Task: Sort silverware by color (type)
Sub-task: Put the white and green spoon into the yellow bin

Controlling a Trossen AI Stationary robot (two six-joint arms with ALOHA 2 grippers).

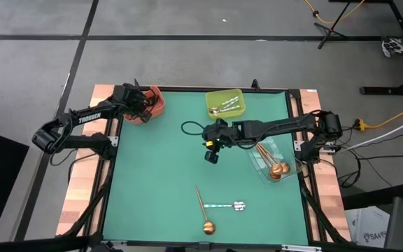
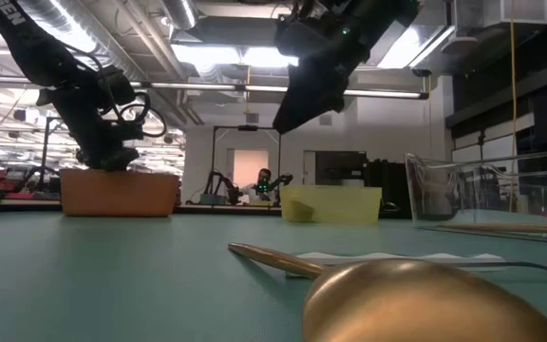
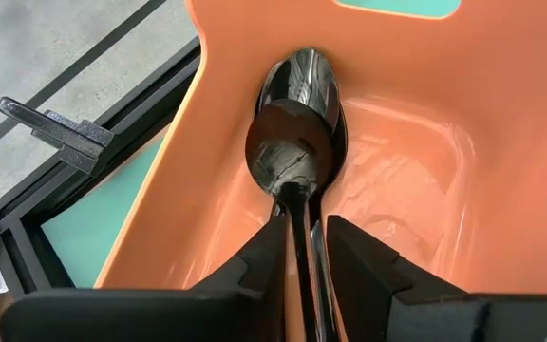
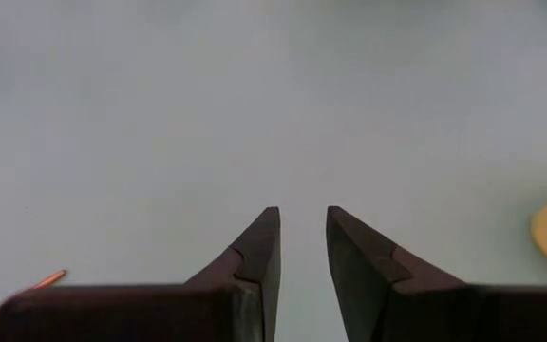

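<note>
While I held the left gripper (image 3: 302, 249) over the red bin (image 1: 154, 103), its fingers stood slightly apart and empty above the black spoons lying inside. My right gripper (image 4: 302, 242) hovered mid-table, fingers slightly apart and empty. A copper spoon (image 1: 203, 212) and a silver spoon (image 1: 226, 206) lay near the front edge.

The left gripper (image 1: 143, 106) hangs over the red bin (image 1: 152, 103) at the table's (image 1: 159, 182) far left corner. The right gripper (image 1: 210, 155) hovers mid-table. Silver spoons (image 1: 225, 108) lie in the yellow-green bin (image 1: 226, 103), copper spoons (image 1: 273, 162) in the clear bin (image 1: 271, 159). Near the front edge lie a copper spoon (image 1: 203, 213) and a silver spoon (image 1: 226, 206).
</note>
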